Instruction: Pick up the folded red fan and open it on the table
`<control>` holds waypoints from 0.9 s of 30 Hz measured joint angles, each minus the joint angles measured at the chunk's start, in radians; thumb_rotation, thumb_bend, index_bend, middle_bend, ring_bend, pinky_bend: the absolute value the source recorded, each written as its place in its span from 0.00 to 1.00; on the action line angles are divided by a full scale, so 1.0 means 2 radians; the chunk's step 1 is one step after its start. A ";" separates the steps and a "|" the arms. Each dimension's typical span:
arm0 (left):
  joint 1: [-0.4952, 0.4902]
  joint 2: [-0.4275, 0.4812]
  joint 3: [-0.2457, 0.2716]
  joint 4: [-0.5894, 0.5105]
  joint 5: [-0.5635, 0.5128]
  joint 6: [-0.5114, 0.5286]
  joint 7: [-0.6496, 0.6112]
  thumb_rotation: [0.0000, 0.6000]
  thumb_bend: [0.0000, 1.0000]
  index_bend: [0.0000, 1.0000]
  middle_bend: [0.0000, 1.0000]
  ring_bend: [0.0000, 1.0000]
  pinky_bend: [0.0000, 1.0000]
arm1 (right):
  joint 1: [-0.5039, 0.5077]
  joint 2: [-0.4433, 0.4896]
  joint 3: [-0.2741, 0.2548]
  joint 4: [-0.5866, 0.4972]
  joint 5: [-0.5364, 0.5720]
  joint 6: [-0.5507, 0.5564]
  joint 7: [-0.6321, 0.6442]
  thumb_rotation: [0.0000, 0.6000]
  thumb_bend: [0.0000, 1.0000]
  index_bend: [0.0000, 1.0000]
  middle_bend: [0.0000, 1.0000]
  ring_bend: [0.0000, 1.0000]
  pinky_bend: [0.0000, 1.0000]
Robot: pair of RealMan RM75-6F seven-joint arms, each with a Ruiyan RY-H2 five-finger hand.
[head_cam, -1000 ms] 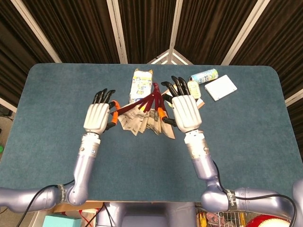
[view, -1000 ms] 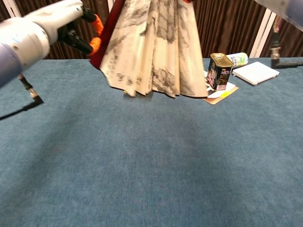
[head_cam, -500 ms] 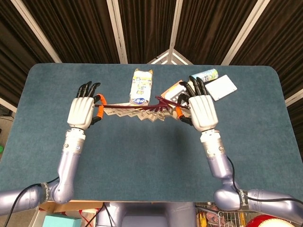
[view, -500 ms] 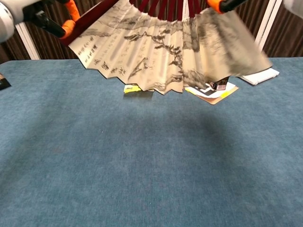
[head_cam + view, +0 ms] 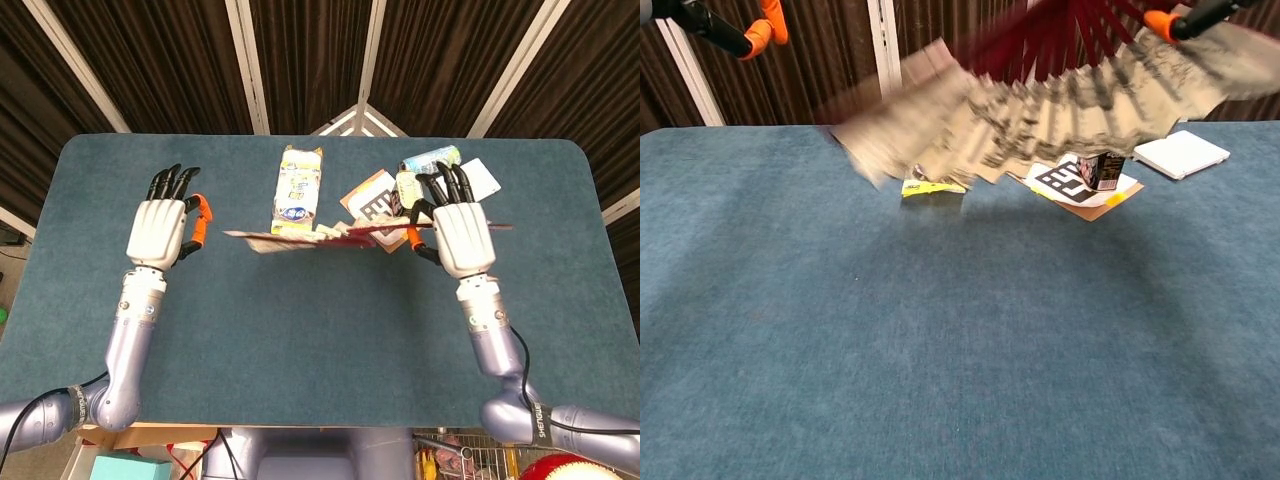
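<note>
The red fan (image 5: 320, 235) is spread wide, its cream painted leaf and dark red ribs hanging above the table; it is blurred in the chest view (image 5: 1040, 130). My right hand (image 5: 462, 235) pinches the fan's right end stick between orange-tipped fingers, seen at the chest view's top right (image 5: 1190, 18). The fan's left end floats free, apart from my left hand (image 5: 160, 228). That hand holds nothing, its fingers spread, and shows at the top left corner (image 5: 720, 25).
Behind the fan lie a yellow carton (image 5: 297, 185), a printed marker card (image 5: 1075, 185) with a dark can (image 5: 1102, 170) on it, a small bottle (image 5: 432, 158) and a white box (image 5: 1180, 153). The blue table (image 5: 300, 340) fills the near half.
Both hands moved further apart. The left hand let go of the fan's left stick, and the spread fan swung right with the right hand.
</note>
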 measured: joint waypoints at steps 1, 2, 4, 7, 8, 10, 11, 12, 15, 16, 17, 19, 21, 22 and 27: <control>0.000 0.000 0.002 0.000 0.002 0.000 0.000 1.00 0.75 0.61 0.10 0.00 0.00 | -0.003 0.001 -0.004 0.003 -0.004 0.000 0.002 1.00 0.58 0.78 0.23 0.00 0.00; 0.000 0.000 0.003 0.001 0.003 0.000 0.000 1.00 0.75 0.61 0.10 0.00 0.00 | -0.005 0.002 -0.007 0.006 -0.007 0.001 0.004 1.00 0.58 0.78 0.23 0.00 0.00; 0.000 -0.002 0.006 0.001 0.005 0.000 -0.001 1.00 0.75 0.61 0.10 0.00 0.00 | -0.009 0.002 -0.012 0.012 -0.015 0.002 0.006 1.00 0.58 0.78 0.23 0.00 0.00; -0.001 -0.004 0.010 0.003 0.008 -0.001 -0.001 1.00 0.75 0.61 0.10 0.00 0.00 | -0.014 0.002 -0.019 0.020 -0.026 0.003 0.009 1.00 0.58 0.78 0.23 0.00 0.00; -0.001 -0.005 0.011 0.004 0.009 -0.001 -0.002 1.00 0.75 0.61 0.10 0.00 0.00 | -0.015 0.002 -0.021 0.023 -0.029 0.003 0.011 1.00 0.58 0.78 0.23 0.00 0.00; -0.001 -0.008 0.012 0.004 0.009 -0.002 -0.003 1.00 0.75 0.61 0.10 0.00 0.00 | -0.019 0.001 -0.024 0.028 -0.033 0.004 0.014 1.00 0.58 0.78 0.23 0.00 0.00; -0.001 -0.009 0.013 0.005 0.008 -0.002 -0.003 1.00 0.75 0.61 0.10 0.00 0.00 | -0.020 0.000 -0.024 0.029 -0.034 0.004 0.015 1.00 0.58 0.78 0.23 0.00 0.00; -0.002 -0.010 0.014 0.006 0.008 -0.002 -0.003 1.00 0.75 0.61 0.10 0.00 0.00 | -0.021 -0.001 -0.025 0.029 -0.035 0.004 0.016 1.00 0.58 0.78 0.23 0.00 0.00; -0.002 -0.014 0.017 0.008 0.009 -0.002 -0.003 1.00 0.75 0.61 0.10 0.00 0.00 | -0.022 -0.004 -0.024 0.033 -0.036 0.004 0.018 1.00 0.58 0.78 0.23 0.00 0.00; -0.002 -0.015 0.018 0.009 0.009 -0.002 -0.004 1.00 0.75 0.61 0.10 0.00 0.00 | -0.022 -0.004 -0.023 0.033 -0.037 0.004 0.018 1.00 0.58 0.78 0.23 0.00 0.00; -0.001 -0.016 0.018 0.009 0.008 -0.002 -0.004 1.00 0.75 0.61 0.10 0.00 0.00 | -0.022 -0.005 -0.022 0.033 -0.037 0.004 0.018 1.00 0.58 0.78 0.23 0.00 0.00; -0.001 -0.018 0.020 0.010 0.007 -0.001 -0.005 1.00 0.75 0.60 0.10 0.00 0.00 | -0.022 -0.005 -0.021 0.033 -0.039 0.004 0.017 1.00 0.58 0.78 0.23 0.00 0.00; -0.001 -0.019 0.021 0.010 0.008 -0.001 -0.006 1.00 0.75 0.59 0.10 0.00 0.00 | -0.023 -0.005 -0.021 0.034 -0.041 0.004 0.015 1.00 0.58 0.78 0.23 0.00 0.00; 0.000 -0.019 0.022 0.010 0.009 0.000 -0.007 1.00 0.75 0.59 0.10 0.00 0.00 | -0.024 -0.005 -0.022 0.035 -0.043 0.004 0.014 1.00 0.58 0.78 0.23 0.00 0.00; 0.002 -0.017 0.024 0.011 0.012 0.001 -0.009 1.00 0.75 0.56 0.09 0.00 0.00 | -0.031 -0.002 -0.029 0.035 -0.050 0.006 0.013 1.00 0.58 0.65 0.21 0.00 0.00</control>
